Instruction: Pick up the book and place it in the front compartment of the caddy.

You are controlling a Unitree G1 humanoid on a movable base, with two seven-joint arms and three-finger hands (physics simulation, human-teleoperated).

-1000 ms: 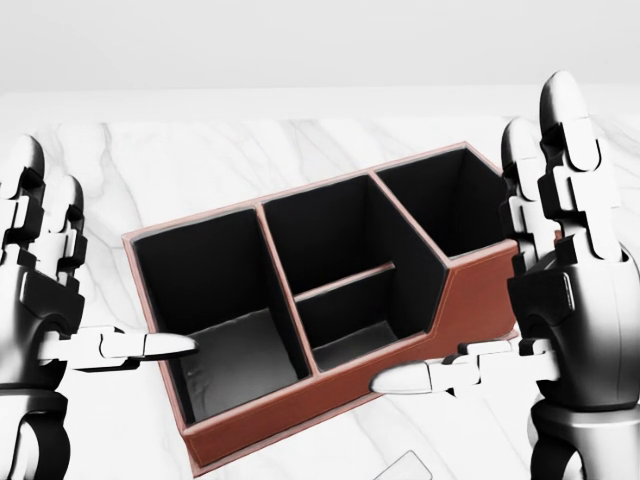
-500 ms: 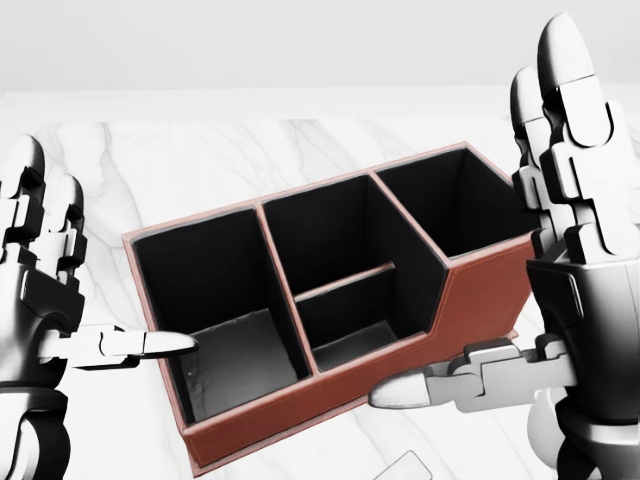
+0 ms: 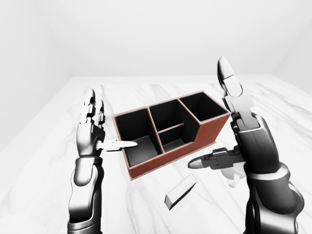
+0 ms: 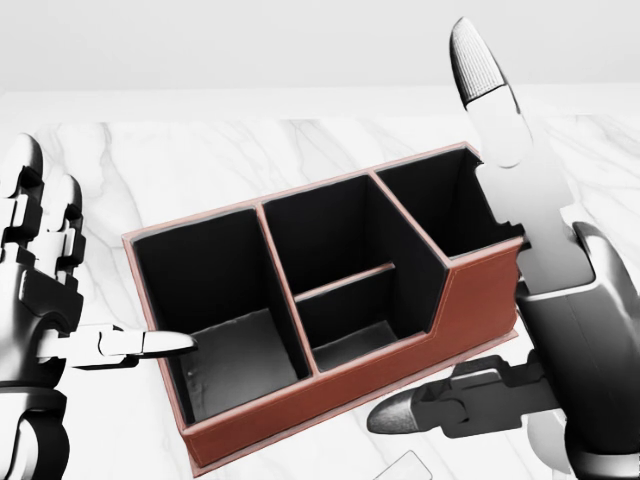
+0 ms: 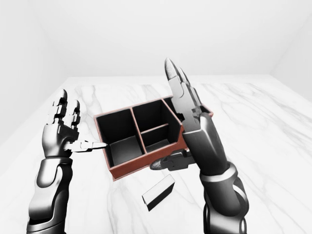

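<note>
The caddy is red-brown outside and black inside, with several compartments, and stands on the white marble table. The book, a small pale flat block, lies on the marble just below the caddy in the left-eye view. Only its corner shows at the bottom of the head view. My left hand is open at the caddy's left end, thumb pointing at it, touching nothing. My right hand is open and raised at the caddy's right end, above and right of the book, holding nothing.
The marble table stretches wide around the caddy, and its left edge runs diagonally in the left-eye view. A small white thing peeks out under my right hand, mostly hidden. Plain pale walls lie beyond the table.
My right hand has risen and turned toward the camera, so its fingers now stand edge-on and its thumb looks darker. The left hand, caddy and book have not moved.
</note>
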